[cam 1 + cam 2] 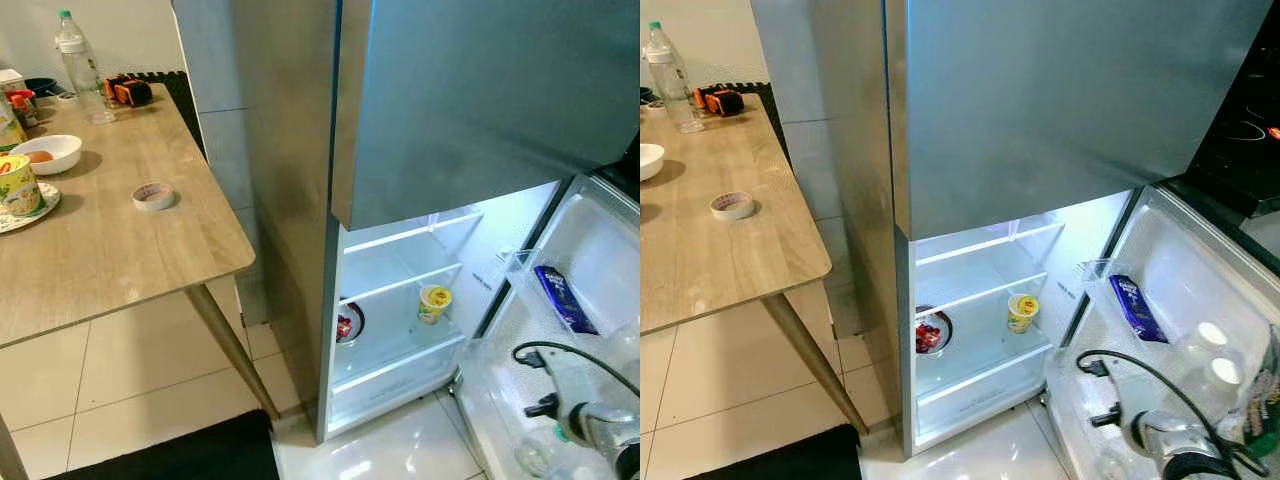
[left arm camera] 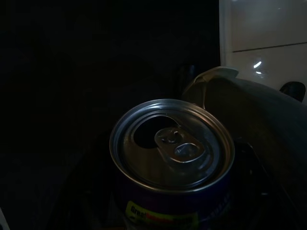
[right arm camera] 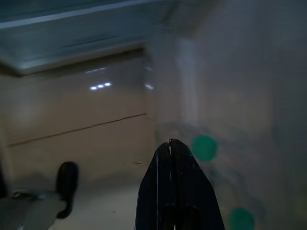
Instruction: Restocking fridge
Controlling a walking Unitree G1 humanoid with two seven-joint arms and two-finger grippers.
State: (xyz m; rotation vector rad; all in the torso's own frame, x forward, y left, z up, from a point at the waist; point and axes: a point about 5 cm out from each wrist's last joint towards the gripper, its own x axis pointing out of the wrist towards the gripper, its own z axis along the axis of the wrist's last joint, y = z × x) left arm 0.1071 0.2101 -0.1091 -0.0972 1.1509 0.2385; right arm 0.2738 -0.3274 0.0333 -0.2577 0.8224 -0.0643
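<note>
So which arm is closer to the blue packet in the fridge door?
Right. The right arm reaches low beside the open door, just below the blue packet. The left gripper's place can't be judged; its wrist view shows a drink can.

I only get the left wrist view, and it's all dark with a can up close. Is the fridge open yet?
Observer: Yes, the fridge's lower door stands wide open.
Operator: Is there food inside?
Observer: A yellow cup sits on a lit shelf, with a bowl of red food to its left.
Operator: What about the other arm?
Observer: The right arm is low by the open door, its jaws shut on nothing.
</note>
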